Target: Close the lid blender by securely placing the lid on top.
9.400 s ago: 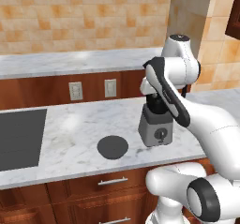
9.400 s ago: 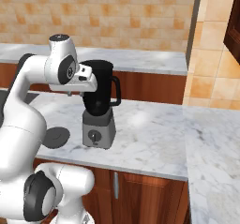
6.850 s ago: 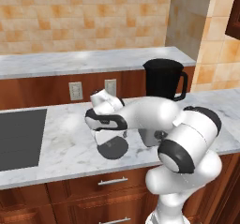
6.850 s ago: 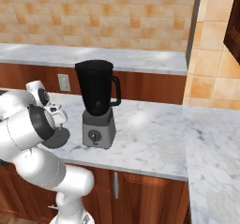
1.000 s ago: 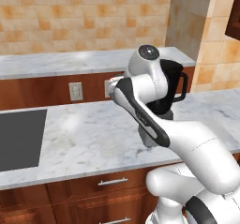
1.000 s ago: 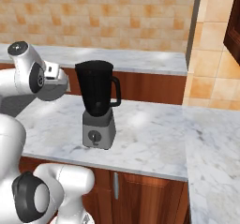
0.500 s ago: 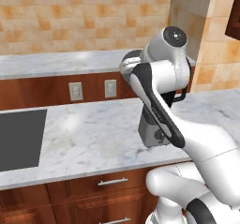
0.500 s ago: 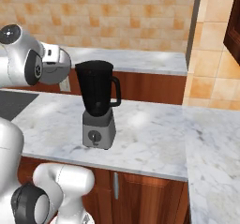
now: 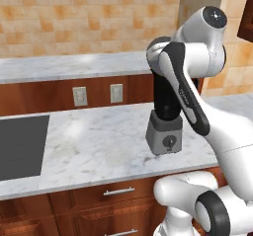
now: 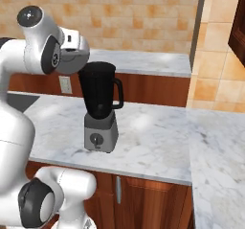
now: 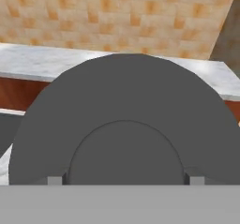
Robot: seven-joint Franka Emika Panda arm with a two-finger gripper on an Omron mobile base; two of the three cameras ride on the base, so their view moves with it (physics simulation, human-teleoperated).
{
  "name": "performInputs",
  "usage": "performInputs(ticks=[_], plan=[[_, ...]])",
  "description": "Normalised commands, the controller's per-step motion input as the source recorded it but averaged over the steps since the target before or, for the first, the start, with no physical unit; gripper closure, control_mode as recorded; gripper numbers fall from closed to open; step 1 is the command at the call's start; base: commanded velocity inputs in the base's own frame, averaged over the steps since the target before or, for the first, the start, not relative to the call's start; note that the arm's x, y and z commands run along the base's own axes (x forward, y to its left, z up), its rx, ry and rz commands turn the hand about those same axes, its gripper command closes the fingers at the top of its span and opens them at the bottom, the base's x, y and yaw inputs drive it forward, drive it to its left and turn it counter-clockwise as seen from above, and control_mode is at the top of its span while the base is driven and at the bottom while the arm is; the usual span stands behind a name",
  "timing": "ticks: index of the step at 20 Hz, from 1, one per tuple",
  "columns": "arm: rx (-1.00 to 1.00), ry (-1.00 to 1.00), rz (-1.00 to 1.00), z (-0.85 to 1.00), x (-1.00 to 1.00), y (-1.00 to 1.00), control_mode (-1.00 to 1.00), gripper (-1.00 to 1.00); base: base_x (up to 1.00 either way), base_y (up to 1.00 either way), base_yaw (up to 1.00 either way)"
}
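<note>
The blender (image 10: 99, 108) is seen on the white marble tabletop (image 10: 153, 132), before an orange tiled wall (image 10: 143, 12). The lid (image 11: 126, 134) is held in the tool.

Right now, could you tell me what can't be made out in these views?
1. Left base view: the arm hides the jar of the blender.
2. Hand view: the lid blocks whatever lies beyond it, so its alignment with the jar is unknown.
3. Hand view: the gripper is cut off at the bottom edge, so whether it is open or shut is unclear.

jar rim (image 10: 97, 66) open above | arm (image 10: 57, 51) just beside | counter (image 10: 153, 137) right free
</note>
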Motion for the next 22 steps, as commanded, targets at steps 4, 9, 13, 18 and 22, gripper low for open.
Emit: performInputs(ticks=[4, 9, 13, 18, 22], plan=[[0.0, 0.11, 0.0, 0.04, 0.26, -0.49, -1.0, 1.0, 0.0, 0.0, 0.0], [0.0, 0.18, 0.0, 0.0, 0.41, -0.3, -1.0, 1.0, 0.0, 0.0, 0.0], [0.0, 0.21, 0.0, 0.0, 0.42, -0.32, -1.0, 1.0, 0.0, 0.0, 0.0], [0.0, 0.25, 0.0, -0.1, 0.39, -0.15, -1.0, 1.0, 0.0, 0.0, 0.0], [0.0, 0.28, 0.0, -0.22, 0.39, 0.0, -1.0, 1.0, 0.0, 0.0, 0.0]])
